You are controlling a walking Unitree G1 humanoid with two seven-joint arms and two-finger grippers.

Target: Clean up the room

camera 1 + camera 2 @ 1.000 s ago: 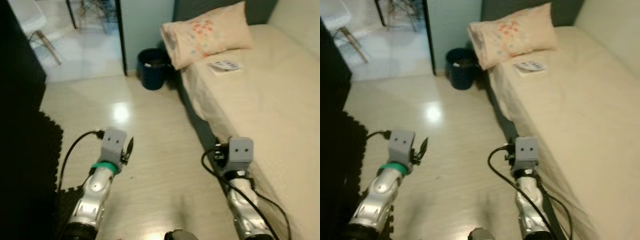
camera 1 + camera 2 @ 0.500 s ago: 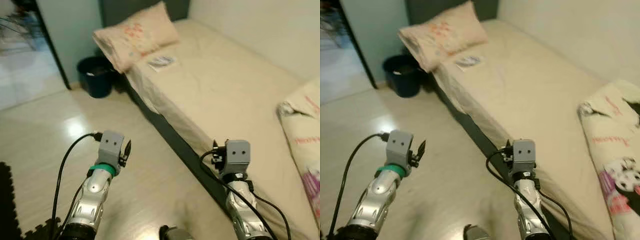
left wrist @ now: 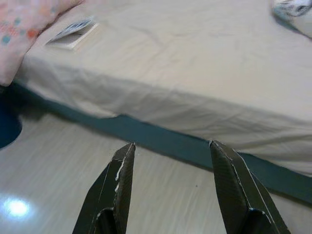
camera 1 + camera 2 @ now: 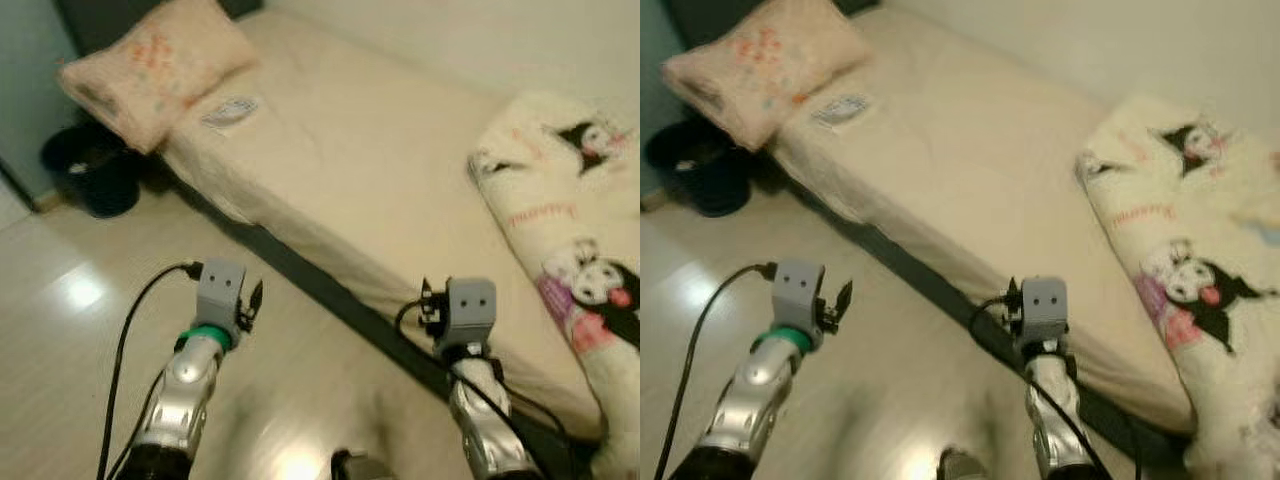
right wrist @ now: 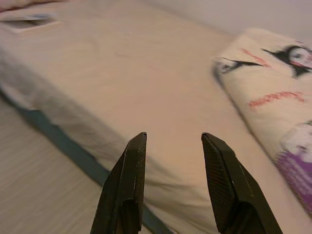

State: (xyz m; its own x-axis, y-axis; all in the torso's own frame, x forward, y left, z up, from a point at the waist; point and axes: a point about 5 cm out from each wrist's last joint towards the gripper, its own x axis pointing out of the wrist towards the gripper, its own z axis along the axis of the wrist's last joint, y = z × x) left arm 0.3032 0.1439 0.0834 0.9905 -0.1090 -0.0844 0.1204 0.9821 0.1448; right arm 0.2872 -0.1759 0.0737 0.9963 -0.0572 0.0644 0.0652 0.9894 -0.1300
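A bed (image 4: 380,170) with a beige sheet runs from the far left to the near right. A pink flowered pillow (image 4: 150,65) lies at its head, with a small white packet (image 4: 230,112) beside it. A cream blanket with cartoon figures (image 4: 575,250) lies bunched at the bed's right end. My left gripper (image 3: 170,151) is open over the floor, pointing at the bed's side. My right gripper (image 5: 170,146) is open too, held at the bed's edge and pointing over the sheet towards the blanket (image 5: 273,92). Nothing is between either pair of fingers.
A dark blue bin (image 4: 95,170) stands on the floor by the head of the bed. Pale wooden floor (image 4: 90,300) stretches to my left. A plain wall (image 4: 480,40) runs behind the bed.
The camera has turned to the right: the doorway and dark mat have left the picture, and the cartoon blanket has come into view. Both arms hold the same pose.
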